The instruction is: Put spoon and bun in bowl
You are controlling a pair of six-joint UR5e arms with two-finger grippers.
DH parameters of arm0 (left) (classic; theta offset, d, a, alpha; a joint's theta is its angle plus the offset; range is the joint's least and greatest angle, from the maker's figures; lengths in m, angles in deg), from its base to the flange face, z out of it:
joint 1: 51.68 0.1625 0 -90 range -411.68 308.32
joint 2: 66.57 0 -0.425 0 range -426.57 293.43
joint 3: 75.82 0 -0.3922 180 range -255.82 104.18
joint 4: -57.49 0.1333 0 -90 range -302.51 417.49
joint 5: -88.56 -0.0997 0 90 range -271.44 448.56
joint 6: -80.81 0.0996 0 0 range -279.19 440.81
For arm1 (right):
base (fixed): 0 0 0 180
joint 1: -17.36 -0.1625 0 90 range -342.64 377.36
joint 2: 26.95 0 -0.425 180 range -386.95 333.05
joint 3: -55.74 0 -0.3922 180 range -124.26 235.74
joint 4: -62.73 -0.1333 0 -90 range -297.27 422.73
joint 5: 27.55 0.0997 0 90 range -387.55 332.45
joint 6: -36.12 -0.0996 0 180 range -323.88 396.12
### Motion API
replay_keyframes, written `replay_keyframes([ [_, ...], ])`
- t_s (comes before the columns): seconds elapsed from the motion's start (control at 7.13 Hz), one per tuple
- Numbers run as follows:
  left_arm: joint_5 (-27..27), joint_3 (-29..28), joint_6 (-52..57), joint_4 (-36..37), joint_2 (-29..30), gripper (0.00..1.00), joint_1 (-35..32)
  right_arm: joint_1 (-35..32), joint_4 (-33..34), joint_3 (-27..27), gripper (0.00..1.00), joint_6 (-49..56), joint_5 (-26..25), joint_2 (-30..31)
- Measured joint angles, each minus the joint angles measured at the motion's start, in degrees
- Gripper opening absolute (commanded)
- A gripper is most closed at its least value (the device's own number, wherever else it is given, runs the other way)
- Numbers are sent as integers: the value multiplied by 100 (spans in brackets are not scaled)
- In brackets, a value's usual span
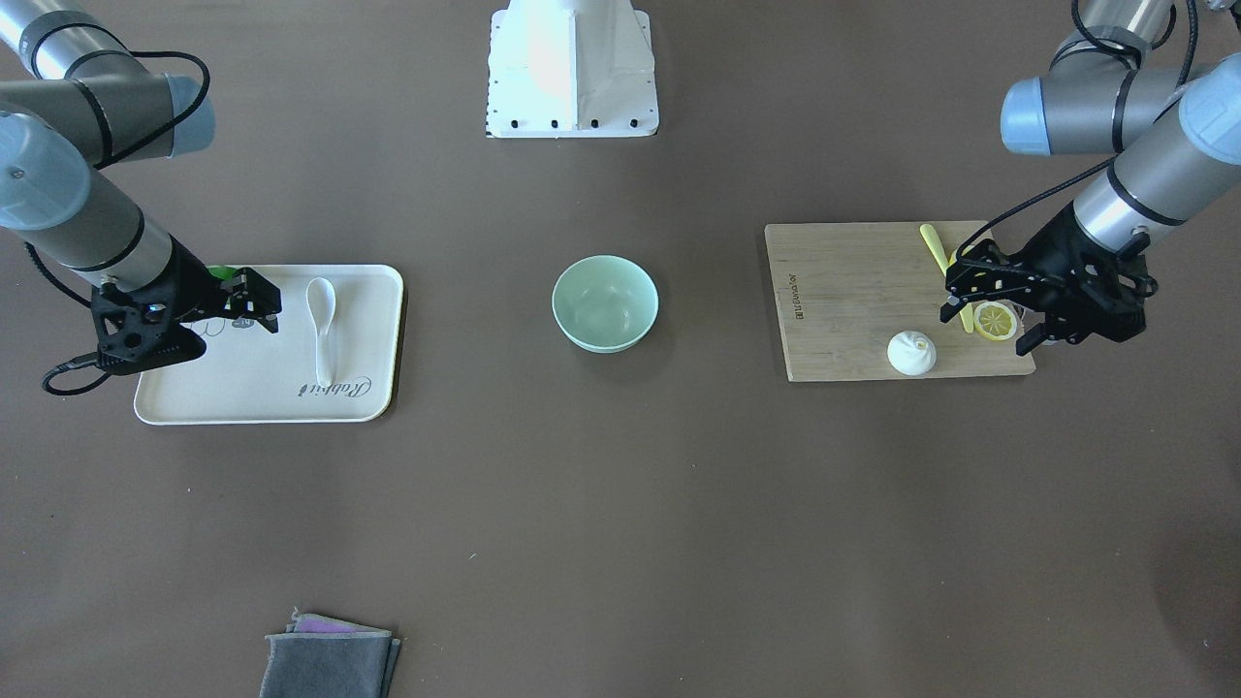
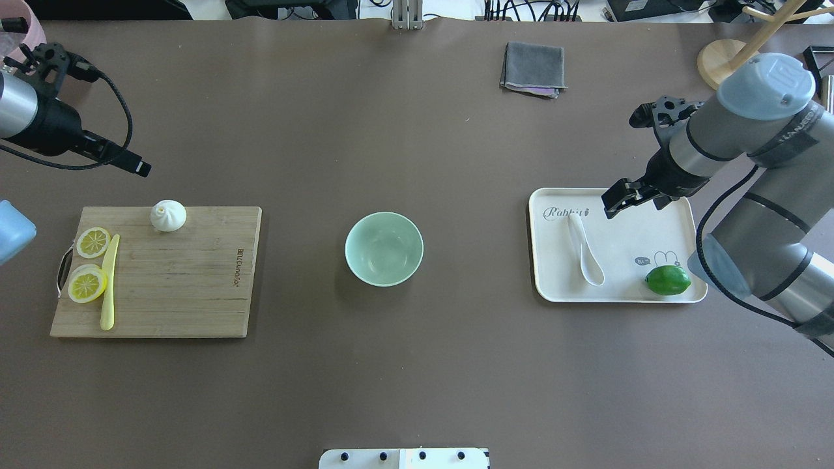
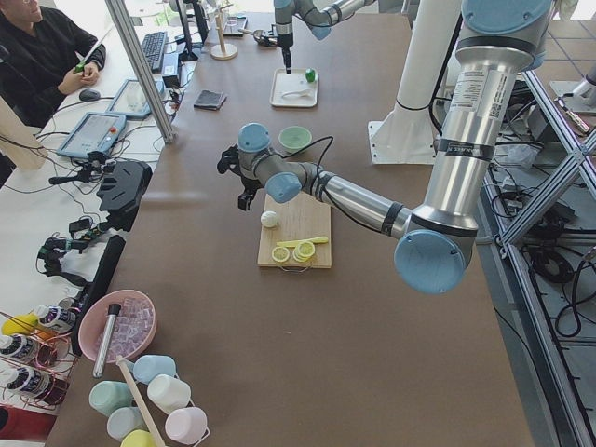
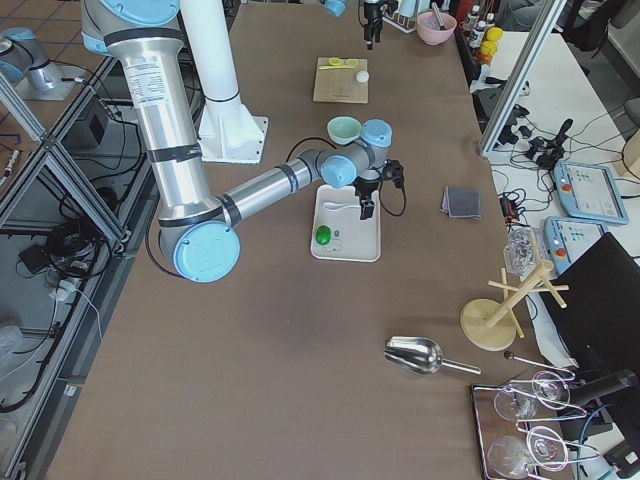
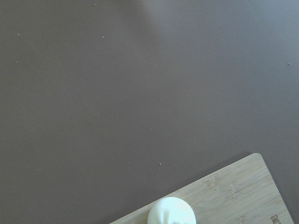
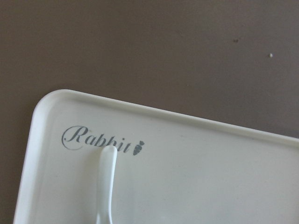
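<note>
The white spoon [image 2: 584, 251] lies on a cream tray [image 2: 651, 228] at the right, handle toward the "Rabbit" print; its handle shows in the right wrist view [image 6: 106, 182]. The white pleated bun [image 2: 168, 215] sits at the far edge of a wooden cutting board [image 2: 189, 286] at the left and shows in the left wrist view [image 5: 172, 212]. The empty mint-green bowl [image 2: 384, 249] stands in the middle between them. My right gripper [image 1: 264, 305] hovers open over the tray beside the spoon. My left gripper [image 1: 984, 330] hovers open and empty near the bun.
Two lemon slices [image 2: 93, 241] and a pale yellow knife [image 2: 109, 281] lie on the board's left end. A green lime [image 2: 667, 280] sits on the tray's near right corner. A folded grey cloth [image 2: 533, 68] lies at the far side; a wooden stand [image 2: 720, 60] is at the far right.
</note>
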Motion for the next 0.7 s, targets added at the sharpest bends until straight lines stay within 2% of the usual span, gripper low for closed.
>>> replay_keyframes([
  [0.42, -327, -64, -19, -12, 130, 98, 326, 451, -599, -662, 96, -495, -314, -322],
  [0.56, -339, -64, -20, -14, 139, 98, 339, 526, -633, -725, 83, -567, -350, -354],
  [0.7, -343, -65, -20, -15, 152, 98, 342, 587, -641, -736, 51, -675, -381, -358],
])
